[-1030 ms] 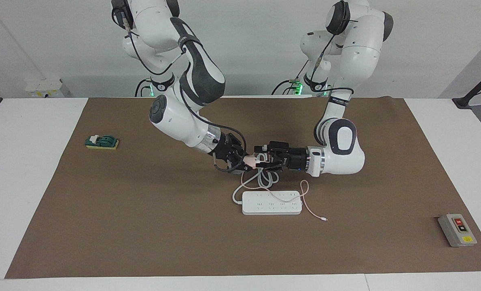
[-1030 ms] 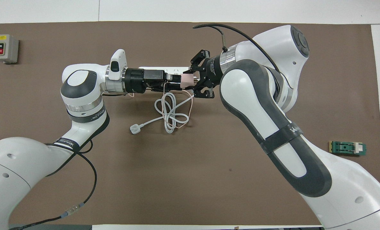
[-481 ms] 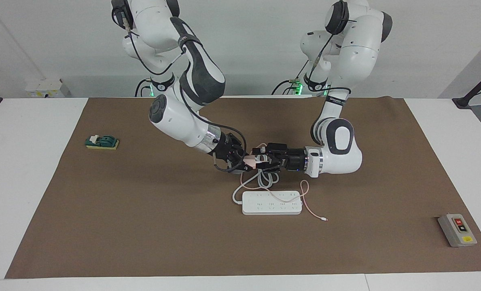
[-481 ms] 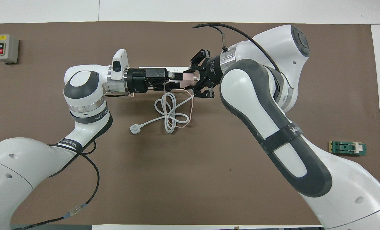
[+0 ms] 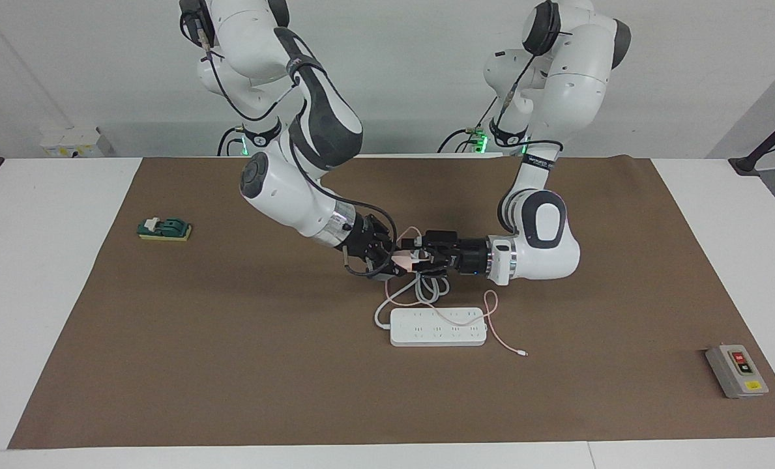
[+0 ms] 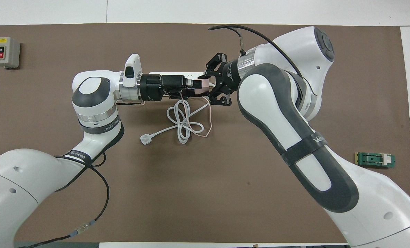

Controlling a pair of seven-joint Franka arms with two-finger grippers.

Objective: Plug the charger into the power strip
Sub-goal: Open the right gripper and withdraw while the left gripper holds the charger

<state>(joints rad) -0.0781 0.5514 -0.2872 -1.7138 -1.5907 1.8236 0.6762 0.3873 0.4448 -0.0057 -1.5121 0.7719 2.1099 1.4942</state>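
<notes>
**Two robot grippers meet over the middle of the table with a small pink charger between them.**
Nearest the robots, a white plug (image 6: 145, 139) lies on the brown mat, its thick cord (image 5: 421, 290) coiled mid-table. Above that coil, the right gripper (image 5: 392, 260) pinches the charger (image 5: 403, 260). The left gripper (image 5: 421, 259) meets it end-on, and I cannot tell whether it has hold. This looks like a handover: the taker should grip the cube's sides, leave the prongs free, and be firm before the giver lets go. The prongs' direction is hidden. The charger's thin cable (image 5: 491, 311) trails across the power strip (image 5: 438, 327), which lies flat toward the table's edge away from the robots, sockets up, lengthwise along the long edges.
</notes>
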